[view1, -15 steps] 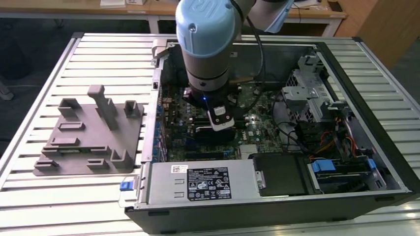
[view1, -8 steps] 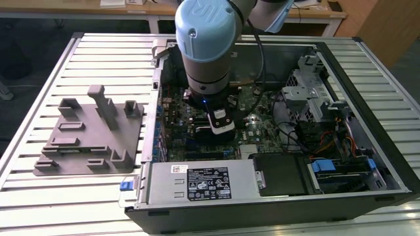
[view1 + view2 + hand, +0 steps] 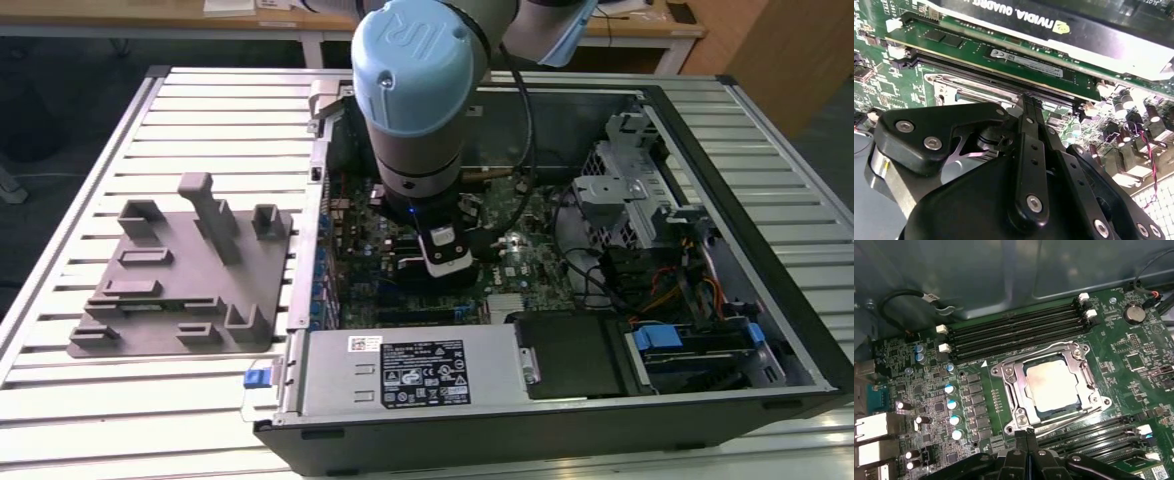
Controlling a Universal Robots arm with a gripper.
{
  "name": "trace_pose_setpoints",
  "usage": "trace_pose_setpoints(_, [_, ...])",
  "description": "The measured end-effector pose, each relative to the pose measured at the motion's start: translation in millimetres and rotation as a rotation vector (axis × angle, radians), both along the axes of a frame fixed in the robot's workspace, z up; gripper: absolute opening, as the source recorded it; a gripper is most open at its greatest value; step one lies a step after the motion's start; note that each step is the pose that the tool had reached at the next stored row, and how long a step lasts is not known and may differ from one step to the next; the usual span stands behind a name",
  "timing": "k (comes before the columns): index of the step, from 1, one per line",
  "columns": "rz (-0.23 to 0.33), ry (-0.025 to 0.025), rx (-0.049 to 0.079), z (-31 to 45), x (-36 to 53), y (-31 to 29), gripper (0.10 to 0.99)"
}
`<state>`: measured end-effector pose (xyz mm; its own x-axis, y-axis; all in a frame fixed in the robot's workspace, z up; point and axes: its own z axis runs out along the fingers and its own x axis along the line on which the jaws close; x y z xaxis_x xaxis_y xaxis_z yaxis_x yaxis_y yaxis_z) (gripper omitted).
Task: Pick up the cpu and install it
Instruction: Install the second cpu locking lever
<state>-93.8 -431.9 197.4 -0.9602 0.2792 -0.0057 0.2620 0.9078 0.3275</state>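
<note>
The cpu (image 3: 1051, 385), a flat square chip with a dull silver top, lies in the motherboard socket. The socket's metal frame (image 3: 1005, 374) sits around it. In the first wrist view my gripper (image 3: 1027, 433) hovers just off the socket's edge, apart from the chip, fingers pressed together with nothing between them. The second wrist view shows the same black fingers (image 3: 1030, 107) meeting above a corner of the socket frame (image 3: 951, 85). In the exterior view the gripper (image 3: 447, 262) hangs low over the middle of the motherboard inside the open computer case (image 3: 561, 405).
A grey plastic fixture block (image 3: 187, 270) lies on the slatted table at the exterior view's left. Memory slots (image 3: 1019, 332) flank the socket. A memory stick (image 3: 1004, 54) and a graphics card (image 3: 1054, 20) stand close by. The power supply (image 3: 400, 370) and drive bays (image 3: 694, 345) fill the case front.
</note>
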Motion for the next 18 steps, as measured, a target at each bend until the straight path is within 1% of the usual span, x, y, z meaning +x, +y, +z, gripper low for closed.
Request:
trace_pose_setpoints(3, [0.0,-0.0001,0.0,-1.4,-1.3,0.4,0.106])
trace_pose_setpoints(9, [0.0,-0.0001,0.001,-3.5,-3.2,3.2,0.106])
trace_pose_setpoints(18, [0.0,-0.0001,0.0,-6.3,-5.6,9.5,0.106])
